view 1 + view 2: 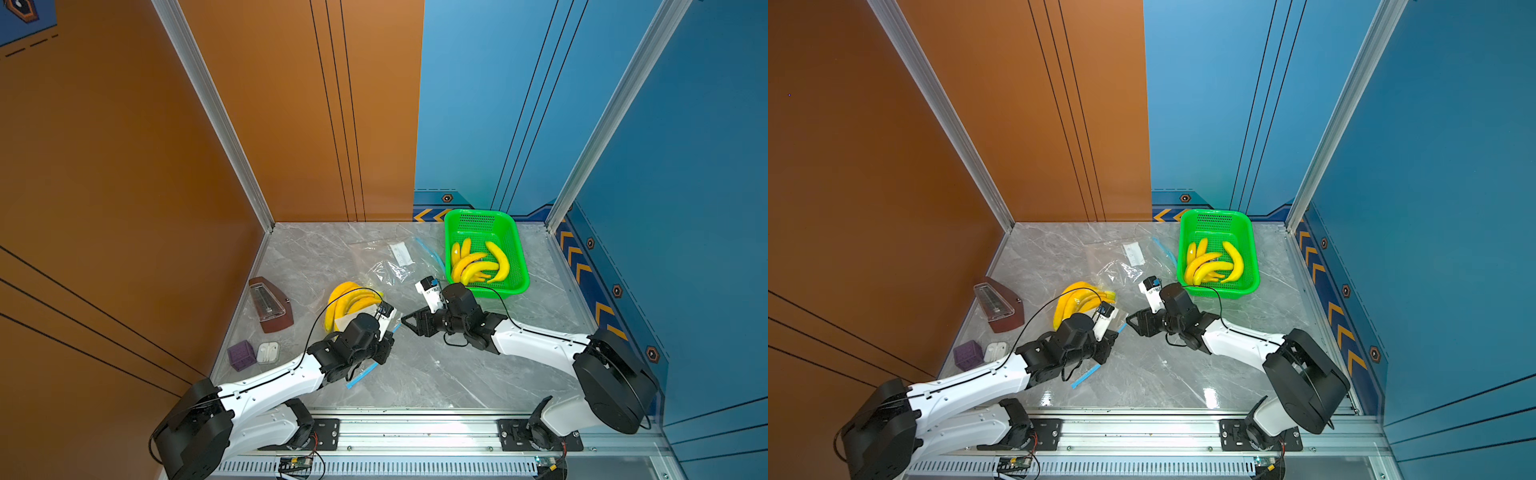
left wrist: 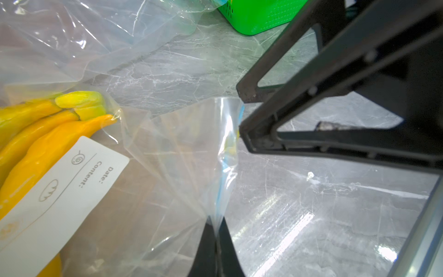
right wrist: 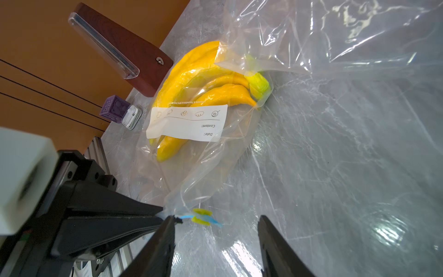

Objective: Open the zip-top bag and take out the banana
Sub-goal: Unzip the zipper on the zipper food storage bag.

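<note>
Tabletop [image 1: 436, 374]: grey marble across the lower part of both top views; orange wall at frame left, blue wall at frame right.
Zip-top bag [image 1: 340, 322]: clear, lying left of centre in both top views, white label up, with the banana bunch [image 1: 351, 301] inside.
Left gripper [image 2: 216, 223]: jaws pressed together on a fold of the zip-top bag at its blue seal edge, lower right of the bunch.
Right gripper [image 3: 217, 219]: jaws roughly half apart, clamping nothing; its tip points toward frame left, just beside the left gripper.
Slider [image 3: 202, 217]: yellow-green, on the blue zip strip, between the fingers of the right gripper; whether it touches one cannot be told.
Green basket [image 1: 498, 291]: right of centre near the back wall, holding loose bananas [image 1: 478, 266].
Empty bag [image 1: 395, 266]: crumpled clear plastic between basket and bunch.
Left edge: brown wedge-shaped case [image 1: 272, 307], purple cube [image 1: 241, 355], white earbud case [image 1: 268, 352].
</note>
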### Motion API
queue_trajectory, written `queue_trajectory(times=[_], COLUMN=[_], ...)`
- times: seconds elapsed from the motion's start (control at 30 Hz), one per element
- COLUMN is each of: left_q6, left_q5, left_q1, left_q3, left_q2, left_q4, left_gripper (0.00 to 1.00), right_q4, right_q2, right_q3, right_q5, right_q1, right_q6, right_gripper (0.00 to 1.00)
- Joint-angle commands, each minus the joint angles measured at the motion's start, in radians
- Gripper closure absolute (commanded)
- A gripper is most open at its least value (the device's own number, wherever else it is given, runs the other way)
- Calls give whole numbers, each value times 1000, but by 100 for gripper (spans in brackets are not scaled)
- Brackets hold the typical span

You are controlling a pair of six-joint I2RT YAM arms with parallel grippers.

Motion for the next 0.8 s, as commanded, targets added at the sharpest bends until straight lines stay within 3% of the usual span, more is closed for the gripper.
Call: queue_trajectory(times=[0.0, 0.13, 0.57, 0.7, 0.77], left_q6=[34, 35, 33, 35, 35], left_q5=[88, 109, 62, 51, 27], left_q1=[10, 15, 35, 35, 33], left_q3=[6, 7, 1, 5, 4], left_q2=[3, 4, -16, -10, -17], left_q4=[-18, -18, -32, -38, -48], left_gripper=[100, 100, 100, 90, 83], right_q4=[60, 19, -57, -64, -71], right_q2=[-14, 4, 17, 30, 31], right_q3=[-18, 8, 45, 72, 85], right_q5=[-80, -141, -135, -99, -78], right_q1=[-14, 2, 40, 45, 49], right_q6=[-60, -119, -131, -63, -23], right_gripper=[44, 47, 80, 100, 100])
